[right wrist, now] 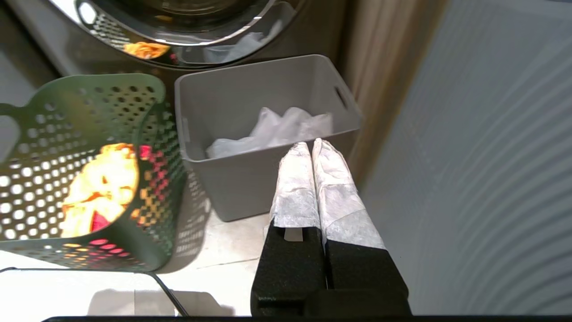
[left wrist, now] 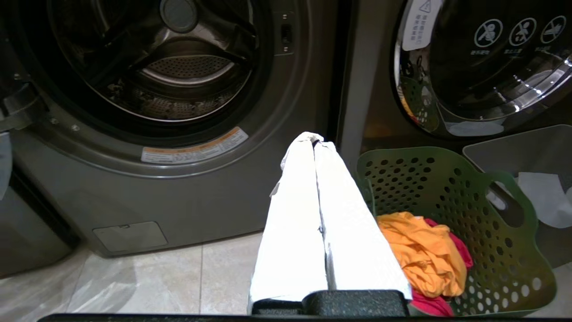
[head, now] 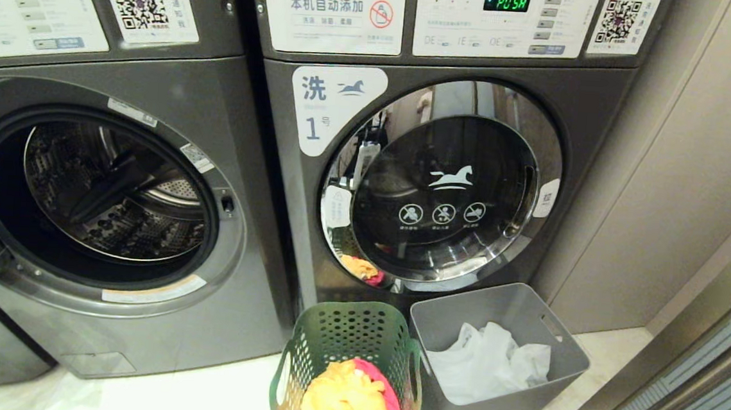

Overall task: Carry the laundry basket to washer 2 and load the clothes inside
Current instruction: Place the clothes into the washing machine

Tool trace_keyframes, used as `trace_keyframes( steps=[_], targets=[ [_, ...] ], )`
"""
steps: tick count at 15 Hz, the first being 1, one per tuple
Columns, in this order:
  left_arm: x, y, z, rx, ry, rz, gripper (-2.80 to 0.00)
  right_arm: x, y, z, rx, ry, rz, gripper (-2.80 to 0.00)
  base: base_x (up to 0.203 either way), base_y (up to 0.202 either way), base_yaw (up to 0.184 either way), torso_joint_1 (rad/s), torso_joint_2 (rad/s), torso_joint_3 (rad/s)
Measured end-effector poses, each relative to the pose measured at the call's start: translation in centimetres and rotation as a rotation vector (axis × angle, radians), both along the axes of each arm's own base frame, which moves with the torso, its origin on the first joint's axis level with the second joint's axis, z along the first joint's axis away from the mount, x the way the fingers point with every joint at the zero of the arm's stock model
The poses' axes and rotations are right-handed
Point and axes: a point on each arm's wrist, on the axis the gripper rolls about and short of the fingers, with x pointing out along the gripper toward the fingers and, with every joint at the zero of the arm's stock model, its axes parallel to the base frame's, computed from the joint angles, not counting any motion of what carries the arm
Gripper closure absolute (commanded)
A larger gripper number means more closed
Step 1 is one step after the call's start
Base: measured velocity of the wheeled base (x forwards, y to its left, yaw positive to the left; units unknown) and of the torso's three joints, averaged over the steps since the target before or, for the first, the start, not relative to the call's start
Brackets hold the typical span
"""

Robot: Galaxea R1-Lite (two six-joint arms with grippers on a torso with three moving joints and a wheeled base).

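Two dark grey front-loading washers side by side, seen from the head camera. On the left, a machine with its door swung open (head: pixel 93 195), bare steel drum exposed; label number not visible, so cannot tell for certain that this is washer 2. On the right, the machine labelled "1" (head: pixel 443 191), chrome-rimmed door closed.

On the pale floor tiles (left wrist: pixel 147 281), near and in front of the seam between the two machines: the laundry basket (head: pixel 346 342), dark green, perforated, upright. Inside it, the clothes (head: pixel 348 400), a bright yellow-orange garment on top with pink-red beneath. Just beside the basket on its right, close against it, a plain grey bin (head: pixel 502 362) holding crumpled white material (head: pixel 489 361).

Left gripper (left wrist: pixel 315 141): white-wrapped fingers pressed together, holding nothing, hanging above the floor just left of the basket, before the open machine. Right gripper (right wrist: pixel 311 146): fingers likewise closed and empty, hovering at the near wall of the grey bin. Neither touching the basket.
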Motion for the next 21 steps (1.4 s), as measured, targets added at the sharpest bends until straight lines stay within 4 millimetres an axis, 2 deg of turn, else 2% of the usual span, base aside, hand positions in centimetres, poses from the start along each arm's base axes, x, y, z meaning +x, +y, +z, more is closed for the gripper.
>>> trace_keyframes(
  steps=[21],
  targets=[
    [0.0,0.0,0.01,-0.004,-0.001,0.0,0.0,0.0,-0.01,0.0,0.009,0.0,-0.005,0.0,0.0,0.195,-0.001,0.003,0.0,0.001]
  ],
)
